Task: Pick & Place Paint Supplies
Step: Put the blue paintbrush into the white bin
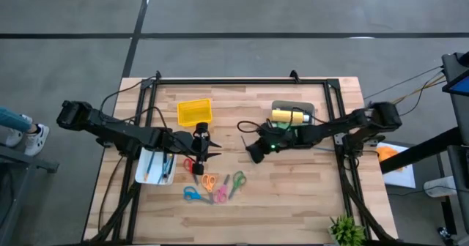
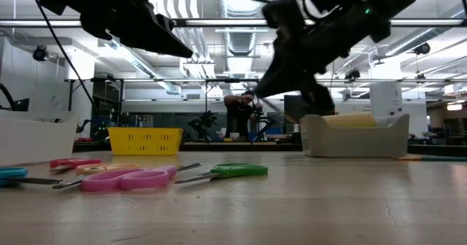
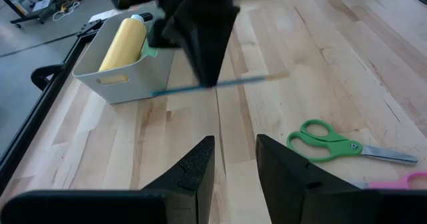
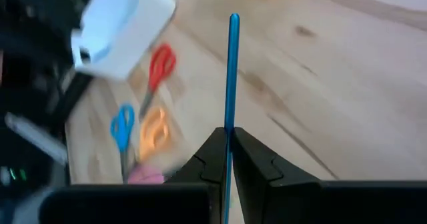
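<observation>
At the centre of the wooden table (image 1: 293, 195), the right gripper (image 1: 254, 152) hovered above the boards, its fingers (image 4: 212, 159) pressed together on a thin teal brush (image 4: 232, 77), whose shaft ran straight out past the fingertips; in the left wrist view the same brush (image 3: 213, 85) lay level beneath the dark gripper, its far end pale. Toward three o'clock from that gripper, near the table's right rail, sat a grey bin (image 1: 293, 108) holding a yellow paint bottle (image 1: 288, 116) laid on its side, with something green just beside the bottle in the left wrist view. The left gripper (image 1: 199, 152) hung over the table toward nine o'clock from the right one, well apart from it, its fingers (image 3: 193, 171) spread with a clear gap and nothing between them. Just beside the left arm, toward six o'clock, a white tray (image 1: 143, 174) held several thin stick-like items, too small to tell apart. A yellow basket (image 1: 195, 112) stood at about twelve o'clock from the left gripper. Toward six o'clock from both grippers lay a scatter of scissors on the bare wood: a red pair (image 1: 189, 164) nearest the left gripper, then orange (image 1: 209, 180), blue (image 1: 193, 195), pink (image 1: 220, 195) and green (image 1: 236, 181). A small green plant (image 1: 346, 231) stood at the table's near right corner. In the low view a person (image 2: 237, 117) showed far off in the room behind the table.
</observation>
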### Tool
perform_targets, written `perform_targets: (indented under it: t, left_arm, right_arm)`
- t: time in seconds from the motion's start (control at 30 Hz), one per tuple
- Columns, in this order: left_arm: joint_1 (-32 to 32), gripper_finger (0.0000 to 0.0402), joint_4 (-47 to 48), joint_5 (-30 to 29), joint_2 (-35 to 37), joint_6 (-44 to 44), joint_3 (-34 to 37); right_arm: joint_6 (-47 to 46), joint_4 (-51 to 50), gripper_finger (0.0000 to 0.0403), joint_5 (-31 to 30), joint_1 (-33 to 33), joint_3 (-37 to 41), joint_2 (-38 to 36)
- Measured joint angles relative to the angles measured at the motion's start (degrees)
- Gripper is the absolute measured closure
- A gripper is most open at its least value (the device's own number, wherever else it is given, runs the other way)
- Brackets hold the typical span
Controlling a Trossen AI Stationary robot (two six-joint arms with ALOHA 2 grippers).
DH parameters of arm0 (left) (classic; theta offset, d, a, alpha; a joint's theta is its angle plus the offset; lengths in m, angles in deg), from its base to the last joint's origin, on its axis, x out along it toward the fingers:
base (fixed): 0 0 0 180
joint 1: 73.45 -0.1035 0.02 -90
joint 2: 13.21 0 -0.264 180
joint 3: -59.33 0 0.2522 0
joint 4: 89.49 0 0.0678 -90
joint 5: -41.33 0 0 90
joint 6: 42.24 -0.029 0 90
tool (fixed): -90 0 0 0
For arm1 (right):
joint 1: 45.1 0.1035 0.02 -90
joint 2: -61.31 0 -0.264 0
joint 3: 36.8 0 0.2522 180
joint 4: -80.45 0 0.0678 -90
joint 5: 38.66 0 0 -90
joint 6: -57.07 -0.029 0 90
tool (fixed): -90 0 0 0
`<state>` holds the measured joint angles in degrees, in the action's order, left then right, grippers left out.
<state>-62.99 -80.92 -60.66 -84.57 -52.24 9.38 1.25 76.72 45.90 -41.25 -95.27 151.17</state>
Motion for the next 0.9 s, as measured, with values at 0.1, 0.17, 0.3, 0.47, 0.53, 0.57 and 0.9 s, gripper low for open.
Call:
perform_targets:
  t: [0.1, 0.17, 0.3, 0.47, 0.53, 0.57, 0.9]
  left_arm:
    - [0.0, 0.0291, 0.0, 0.0, 0.0, 0.0, 0.0]
    - [0.0, 0.0291, 0.02, 0.0, 0.0, 0.0, 0.0]
    - [0.0, 0.0291, 0.14, 0.0, 0.0, 0.0, 0.0]
    - [0.0, 0.0291, 0.39, 0.0, 0.0, 0.0, 0.0]
    - [0.02, 0.0291, 0.43, 0.0, 0.0, 0.02, 0.0]
    - [-0.01, 0.0291, 0.44, 0.0, 0.0, 0.0, 0.0]
    - [-0.01, 0.0291, 1.1, -0.29, 0.0, 0.01, 0.0]
  right_arm:
    - [-3.81, 8.65, 0.0388, -0.78, -0.11, 0.01, 4.82]
    - [-5.45, 15.37, 0.0388, -0.77, -0.2, 0.03, 8.13]
    - [-5.85, 27.74, 0.0388, -0.77, -0.47, -0.07, 14.27]
    - [-9.27, 28.69, 0.0388, -0.97, -1.27, -3.65, 20.12]
    - [-10.06, 27.34, 0.0388, -0.51, -1.86, -5.78, 21.82]
    - [-10.11, 25.76, 0.0388, 0.19, -2.19, -7.03, 22.63]
    - [-15.98, -5.28, 0.0388, 1.13, -4.33, -24.42, 26.26]
